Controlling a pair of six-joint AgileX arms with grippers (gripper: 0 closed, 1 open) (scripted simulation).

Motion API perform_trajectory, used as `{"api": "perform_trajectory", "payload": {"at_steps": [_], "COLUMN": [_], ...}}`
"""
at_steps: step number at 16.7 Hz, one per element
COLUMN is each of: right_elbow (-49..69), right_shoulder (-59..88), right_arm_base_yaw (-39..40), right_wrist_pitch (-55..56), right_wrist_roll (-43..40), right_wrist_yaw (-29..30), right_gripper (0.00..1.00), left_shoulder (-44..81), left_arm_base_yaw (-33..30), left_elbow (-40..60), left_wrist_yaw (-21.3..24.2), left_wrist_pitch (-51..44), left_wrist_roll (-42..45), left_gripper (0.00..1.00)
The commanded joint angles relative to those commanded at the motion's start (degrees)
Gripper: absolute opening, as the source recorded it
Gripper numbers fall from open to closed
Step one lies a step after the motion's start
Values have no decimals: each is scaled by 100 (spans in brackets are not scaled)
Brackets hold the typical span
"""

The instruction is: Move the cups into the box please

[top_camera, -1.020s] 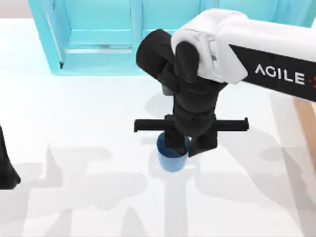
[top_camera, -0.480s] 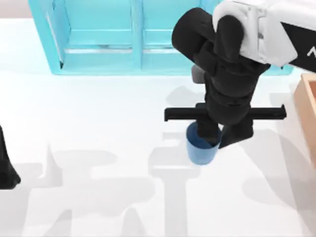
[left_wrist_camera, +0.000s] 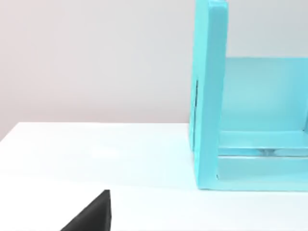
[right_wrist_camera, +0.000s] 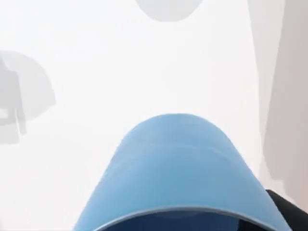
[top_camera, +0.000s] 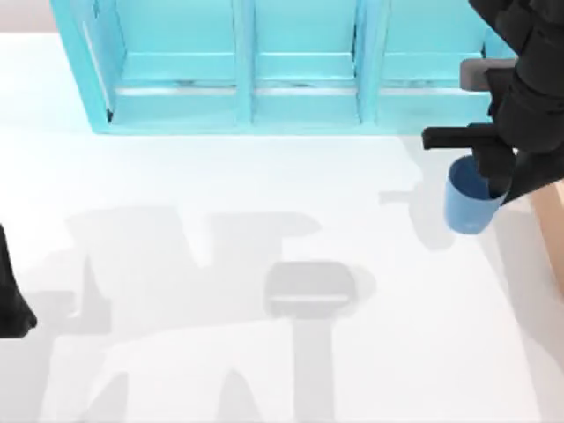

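White table (top_camera: 220,203); right end effector (top_camera: 493,172) apparently grips blue cup (top_camera: 467,207).

A large light-blue shelf unit (top_camera: 256,66) with three open compartments stands along the white table's (top_camera: 176,264) far edge.

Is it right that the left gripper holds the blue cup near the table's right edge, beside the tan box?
Not quite: the top view shows the right gripper holding the blue cup, beside the tan box. The left arm sits parked at the left edge.
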Motion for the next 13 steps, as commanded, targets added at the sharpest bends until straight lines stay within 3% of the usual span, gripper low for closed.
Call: {"api": "perform_trajectory", "payload": {"at_steps": [8,13], "right_elbow": [63,61], "right_shoulder": [-293,-454], "right_arm_base_yaw": [-3595,-4391], "right_wrist_pitch": [-423,-479], "right_wrist_roll": [-3568,-4358], "right_wrist_yaw": [-65,-123], "right_gripper": [0,0], "left_shoulder": [0,0], "left_arm_base_yaw": [0,0], "left_elbow": [0,0], "left_wrist_yaw": [0,0], "left_wrist_pitch": [0,0], "left_wrist_roll": [0,0], "left_gripper": [100,100]}}
